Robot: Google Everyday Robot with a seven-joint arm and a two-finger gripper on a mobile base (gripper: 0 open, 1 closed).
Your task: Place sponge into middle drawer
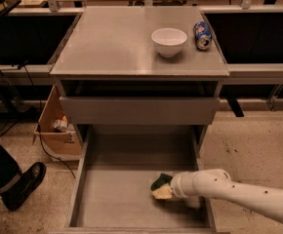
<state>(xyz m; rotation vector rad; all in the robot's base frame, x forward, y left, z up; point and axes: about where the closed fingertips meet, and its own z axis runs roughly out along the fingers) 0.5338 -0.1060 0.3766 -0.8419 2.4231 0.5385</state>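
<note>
The middle drawer (113, 195) is pulled out wide below the cabinet, a grey tray with low side walls. My white arm reaches into it from the right. The gripper (168, 189) is at the drawer's right side, just above the floor, and is opening at the sponge (159, 184). The sponge is tilted, with its dark green face up and the yellow foam below. The wrist hides most of the gripper.
A white bowl (169, 41) stands and a blue can (202, 35) lies on its side on the cabinet top (107, 48). The upper drawer's grey front panel (139, 110) is closed. A cardboard box (57, 128) sits at the left, with a person's shoe (23, 184) beside it.
</note>
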